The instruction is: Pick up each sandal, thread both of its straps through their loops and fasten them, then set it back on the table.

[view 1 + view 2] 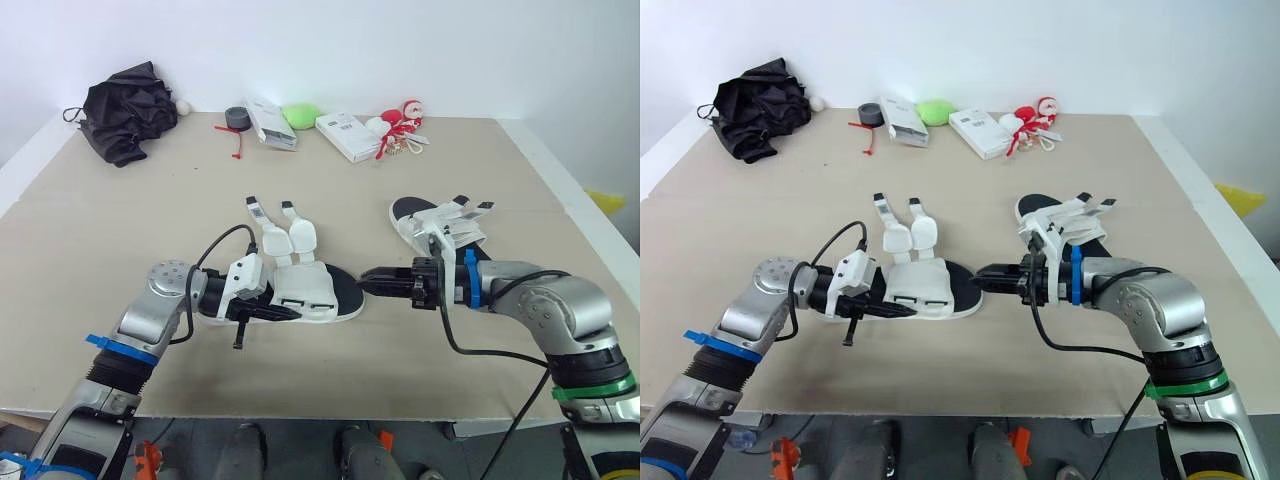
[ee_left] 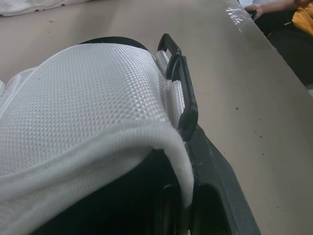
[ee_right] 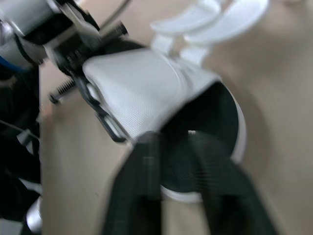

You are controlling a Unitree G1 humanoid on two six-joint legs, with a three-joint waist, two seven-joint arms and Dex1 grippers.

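A tan worktop (image 1: 120, 220) runs back to a plain white wall (image 1: 400, 50). Along its far edge, well beyond both arms, lie a crumpled black cloth (image 1: 125, 110), a grey tape roll (image 1: 237, 117), two white boxes (image 1: 347, 135) and a green lump (image 1: 298, 115).

The left end effector (image 1: 285, 313) is clamped on the near side of the near sandal (image 1: 310, 290). It holds the edge of the white mesh upper, just by the black loops (image 2: 178, 83). The right end effector (image 1: 364, 281) is partly spread, and its tips are just above the rounded end of the same sandal.

That sandal lies flat on the worktop between the two end effectors, with a black sole and a white upper. Both its straps (image 1: 290, 235) are unfastened and splayed out on the far side, away from the loops. The second sandal (image 1: 440, 225) rests just beyond the right wrist, its white straps lying across it with their ends sticking out.
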